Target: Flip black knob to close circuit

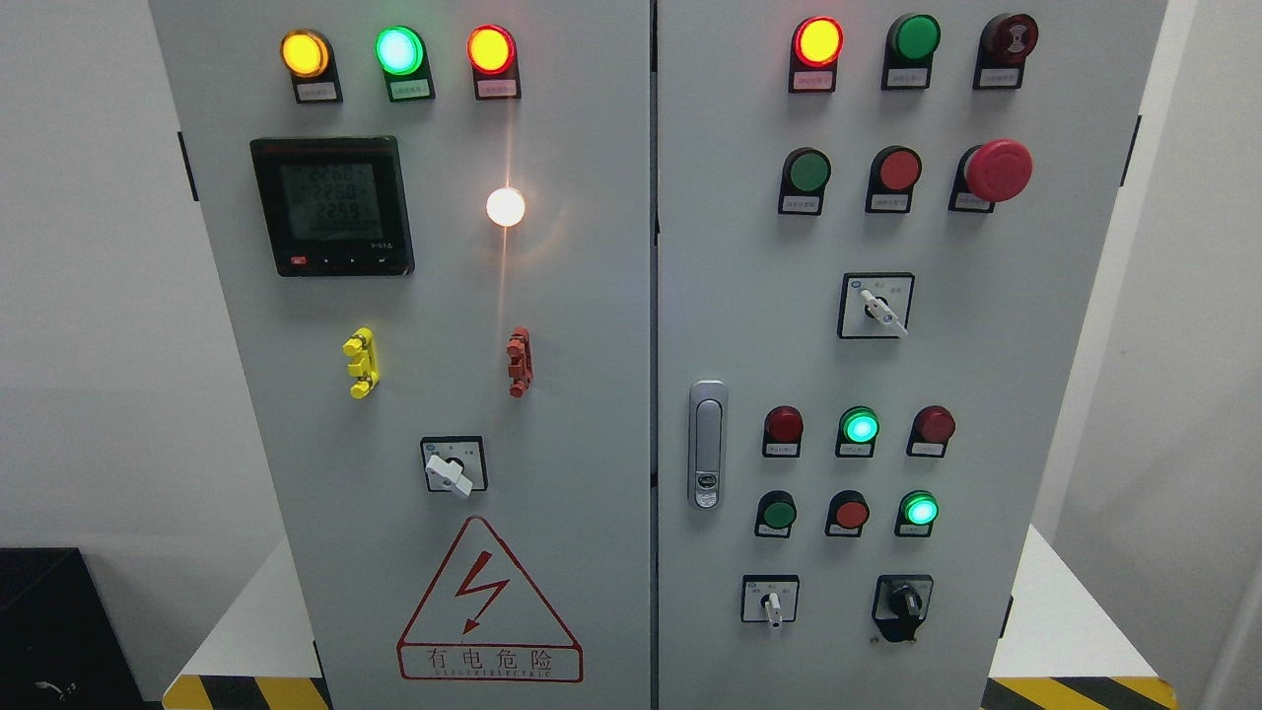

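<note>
Nearest to you: the hazard stripes (246, 692), yellow and black, at the cabinet's foot along the bottom edge, left and right.
Warning sign (490, 603): a red triangle with a lightning bolt, low on the left door, just above those stripes.
Cabinet (592, 394): grey, two doors, filling most of your view; the seam between the doors runs down the middle.
Black knob (903, 602): your target sits at the bottom right of the right door, lowest row, right of a small white-handled switch (770, 601). Its pointer looks close to upright; you cannot read its marks from here.
Door handle (707, 445): silver, upright, on the right door just beside the seam.
Right door lamps: a lit green lamp (860, 427) sits between two dark red ones, and another lit green one (920, 510) ends the row below. At the top a lamp (817, 41) glows yellow in a red ring.
Emergency stop (997, 170): large red mushroom button, upper right.
White selector (882, 311): mid right door, handle tilted down to the right.
Left door: a meter (331, 205) with a lit display, three lit lamps above it, a bright white lamp (506, 206) to its right, a yellow clip (361, 362) and a red clip (520, 361) below, then a white-handled switch (453, 471).
Your hands: neither arm shows, so you cannot tell how the fingers stand.
</note>
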Controlling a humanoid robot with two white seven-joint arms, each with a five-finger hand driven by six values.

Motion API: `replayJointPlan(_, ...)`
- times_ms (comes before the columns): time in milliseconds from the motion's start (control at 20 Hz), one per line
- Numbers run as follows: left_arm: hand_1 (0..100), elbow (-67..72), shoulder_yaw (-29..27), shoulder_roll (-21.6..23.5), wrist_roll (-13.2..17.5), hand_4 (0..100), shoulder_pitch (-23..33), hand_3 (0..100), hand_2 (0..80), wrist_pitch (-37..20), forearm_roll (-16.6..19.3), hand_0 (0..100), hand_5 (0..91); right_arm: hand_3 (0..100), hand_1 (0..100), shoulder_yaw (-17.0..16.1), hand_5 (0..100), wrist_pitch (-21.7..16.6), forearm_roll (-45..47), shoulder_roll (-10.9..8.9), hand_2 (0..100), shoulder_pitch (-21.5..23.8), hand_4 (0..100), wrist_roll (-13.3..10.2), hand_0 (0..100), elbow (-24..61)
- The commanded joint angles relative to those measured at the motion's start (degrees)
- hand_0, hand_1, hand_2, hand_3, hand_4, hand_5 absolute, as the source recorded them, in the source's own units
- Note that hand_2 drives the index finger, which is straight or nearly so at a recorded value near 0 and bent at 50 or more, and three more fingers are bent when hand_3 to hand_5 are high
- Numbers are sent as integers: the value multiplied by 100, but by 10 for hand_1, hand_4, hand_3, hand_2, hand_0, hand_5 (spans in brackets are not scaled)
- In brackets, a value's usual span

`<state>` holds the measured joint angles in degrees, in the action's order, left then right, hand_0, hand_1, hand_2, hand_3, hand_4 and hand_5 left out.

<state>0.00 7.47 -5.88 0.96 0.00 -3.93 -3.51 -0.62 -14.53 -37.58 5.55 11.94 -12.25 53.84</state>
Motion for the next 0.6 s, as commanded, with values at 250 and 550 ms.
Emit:
replayJointPlan(250,556,-132,0,-1,1,0,123,0,0,-2,0,120,0,1000,0,-737,896,47,-1866,87,874,54,884,12,0,2744)
replayJointPlan(550,556,-132,0,-1,1,0,123,0,0,-2,0,120,0,1000,0,-746,908,267,-2306,87,877,1,891,-15,0,3333)
